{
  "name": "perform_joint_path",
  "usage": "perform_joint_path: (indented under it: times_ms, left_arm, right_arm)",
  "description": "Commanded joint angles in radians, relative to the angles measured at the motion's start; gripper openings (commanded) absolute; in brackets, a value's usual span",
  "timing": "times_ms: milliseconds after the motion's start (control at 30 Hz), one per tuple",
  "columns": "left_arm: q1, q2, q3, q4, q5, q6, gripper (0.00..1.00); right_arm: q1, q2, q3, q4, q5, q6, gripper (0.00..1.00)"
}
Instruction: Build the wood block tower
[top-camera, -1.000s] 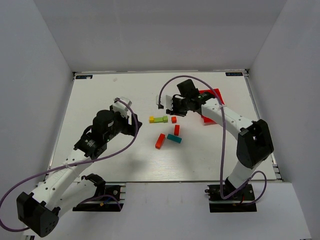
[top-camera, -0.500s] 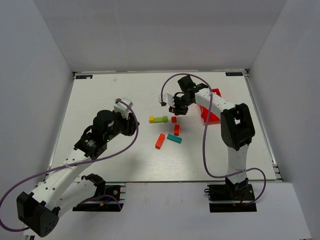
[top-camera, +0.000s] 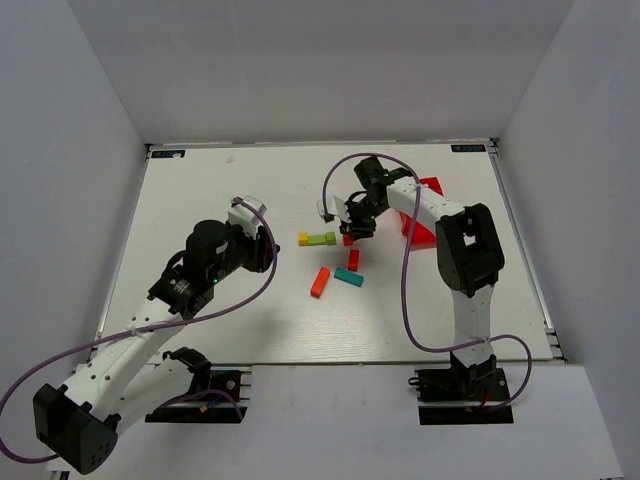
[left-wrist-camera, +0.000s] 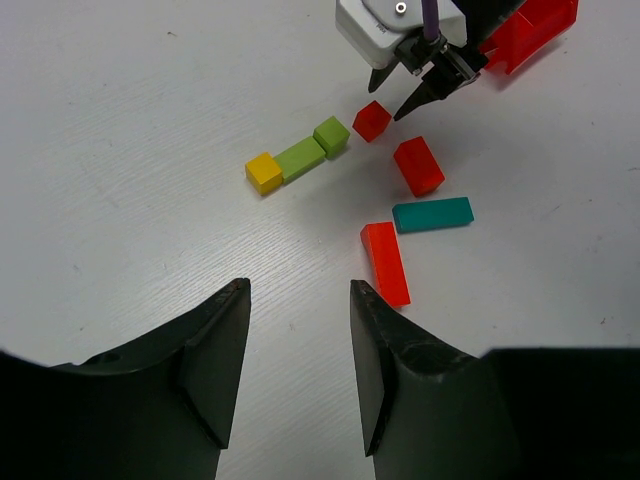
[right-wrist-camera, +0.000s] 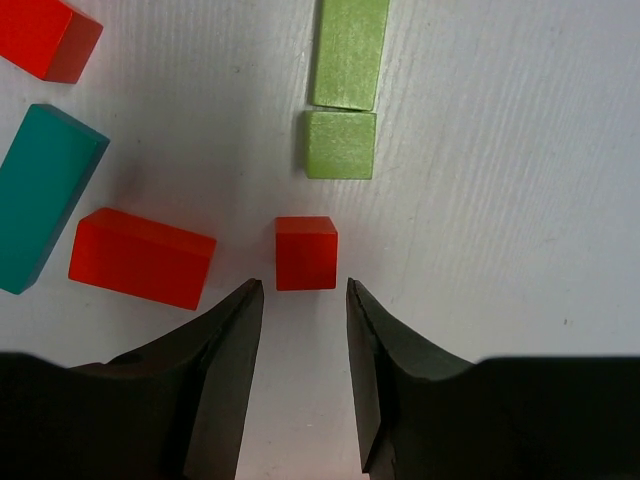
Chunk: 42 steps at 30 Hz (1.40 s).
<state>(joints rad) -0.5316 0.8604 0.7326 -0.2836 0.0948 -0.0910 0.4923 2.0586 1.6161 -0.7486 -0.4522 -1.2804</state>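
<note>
Two robot arms reach across a white surface (top-camera: 200, 180). The right fingers (top-camera: 356, 229) point at a small red cube (top-camera: 347, 239) just beside them. Left of them runs a green-and-yellow row (top-camera: 317, 239). Below them lie a red block (top-camera: 353, 259), teal bar (top-camera: 348, 277) and orange bar (top-camera: 320, 282). A red bin (top-camera: 425, 215) sits to their right. The left fingers (top-camera: 262, 248) hover well apart.

White table (top-camera: 200, 180): yellow-green block row (left-wrist-camera: 297, 158), red cube (left-wrist-camera: 371, 120), red block (left-wrist-camera: 418, 166), teal bar (left-wrist-camera: 432, 214), orange bar (left-wrist-camera: 385, 263), red bin (left-wrist-camera: 530, 32).

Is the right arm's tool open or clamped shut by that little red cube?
Open. In the right wrist view the right tool is spread, with the small red cube lying just between its tips, touching neither.
</note>
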Motion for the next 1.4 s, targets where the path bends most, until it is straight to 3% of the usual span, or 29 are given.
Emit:
perform_joint_path:
  times_ms: [0,167,1367]
  left_arm:
    - [0.005,-0.018,0.008,0.011,0.017,0.000,0.55]
    - [0.005,-0.018,0.008,0.011,0.017,0.000,0.55]
    - [0.005,-0.018,0.008,0.011,0.017,0.000,0.55]
  right_arm:
    - [0.000,0.015,0.034,-0.020,-0.028,-0.019,0.45]
    - [0.002,0.024,0.031,-0.006,-0.017,0.000,0.54]
    - [0.017,0.063,0.025,0.045,0.017,0.039,0.52]
